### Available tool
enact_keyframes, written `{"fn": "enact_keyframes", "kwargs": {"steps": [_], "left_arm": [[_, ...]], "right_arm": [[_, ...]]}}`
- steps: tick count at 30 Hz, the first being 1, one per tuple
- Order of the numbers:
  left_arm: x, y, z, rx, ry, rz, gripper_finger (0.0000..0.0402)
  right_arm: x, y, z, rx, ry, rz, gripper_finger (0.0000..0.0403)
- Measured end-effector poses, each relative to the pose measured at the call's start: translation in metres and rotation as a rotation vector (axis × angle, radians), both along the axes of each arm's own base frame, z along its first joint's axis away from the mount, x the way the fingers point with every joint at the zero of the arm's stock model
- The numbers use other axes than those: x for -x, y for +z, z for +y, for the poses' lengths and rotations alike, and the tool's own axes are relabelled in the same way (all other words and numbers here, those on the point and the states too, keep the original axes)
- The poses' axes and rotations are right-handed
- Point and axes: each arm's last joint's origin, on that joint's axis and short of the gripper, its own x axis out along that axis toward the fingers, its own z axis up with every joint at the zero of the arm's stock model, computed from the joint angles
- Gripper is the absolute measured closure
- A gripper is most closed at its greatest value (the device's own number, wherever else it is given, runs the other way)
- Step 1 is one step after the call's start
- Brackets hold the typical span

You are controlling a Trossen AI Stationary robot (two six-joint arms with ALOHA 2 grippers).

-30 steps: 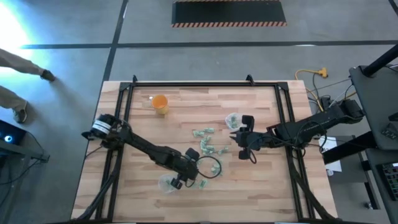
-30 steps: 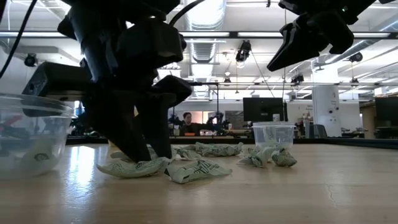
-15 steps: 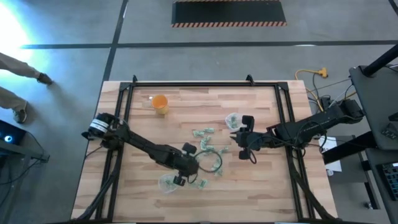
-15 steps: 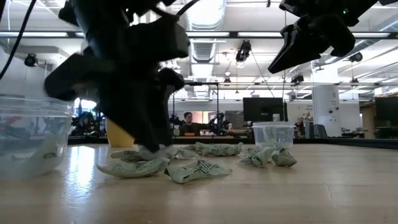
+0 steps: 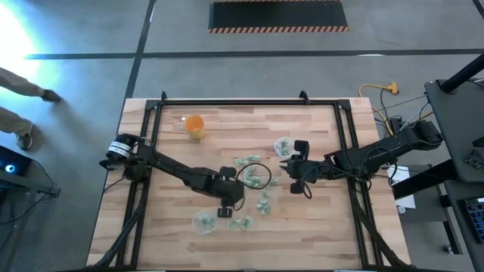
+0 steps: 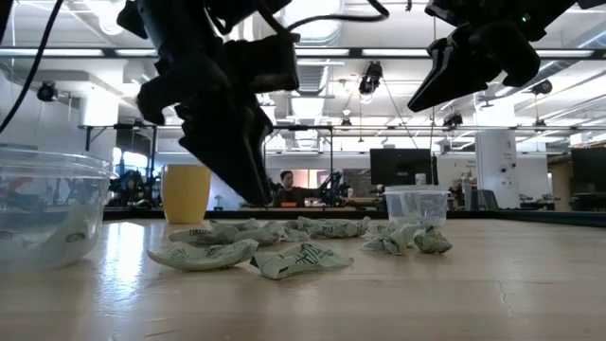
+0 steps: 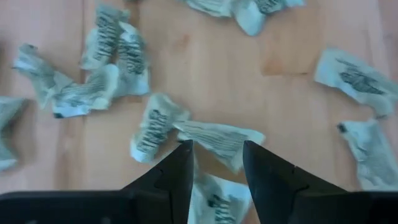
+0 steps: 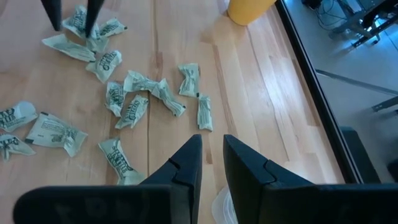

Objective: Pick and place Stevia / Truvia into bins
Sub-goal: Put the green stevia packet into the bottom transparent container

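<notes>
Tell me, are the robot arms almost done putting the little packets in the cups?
Not yet. A few pale green paper sachets sit in the near clear plastic cup and the far clear cup. Neither the left gripper nor the right gripper holds anything. Many loose sachets lie on the wooden table.

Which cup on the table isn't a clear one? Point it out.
The orange cup, standing alone near the table's far left corner. The two clear cups are translucent, with sachets in or beside them.

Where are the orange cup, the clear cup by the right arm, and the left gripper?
orange cup [image 5: 195,125], high view, on its rim.
clear cup [image 6: 417,205], low view, on its side wall.
left gripper [image 7: 216,163], left wrist view, midway between its fingertips.
</notes>
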Motion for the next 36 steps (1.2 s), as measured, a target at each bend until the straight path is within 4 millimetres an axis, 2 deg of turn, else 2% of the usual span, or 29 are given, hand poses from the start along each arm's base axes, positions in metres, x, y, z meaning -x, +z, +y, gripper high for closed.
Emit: {"fn": "enact_keyframes", "kwargs": {"steps": [7, 18, 27, 31, 36], "left_arm": [[-0.001, 0.000, -0.001, 0.014, -0.008, -0.011, 0.0270], [-0.012, -0.024, -0.006, 0.027, -0.072, 0.049, 0.0231], [-0.016, -0.032, -0.007, 0.002, -0.111, 0.064, 0.0229], [-0.017, -0.030, -0.007, 0.001, -0.112, 0.065, 0.0255], [-0.020, -0.027, -0.008, -0.023, -0.148, 0.058, 0.0334]], "right_arm": [[0.000, 0.000, 0.000, 0.000, -0.001, 0.001, 0.0346], [0.000, -0.001, 0.000, 0.000, -0.002, 0.005, 0.0346], [0.001, -0.002, 0.000, -0.001, -0.003, 0.008, 0.0346], [0.001, -0.003, -0.001, 0.000, -0.004, 0.009, 0.0346], [0.001, -0.004, -0.001, 0.000, -0.004, 0.011, 0.0346]]}}
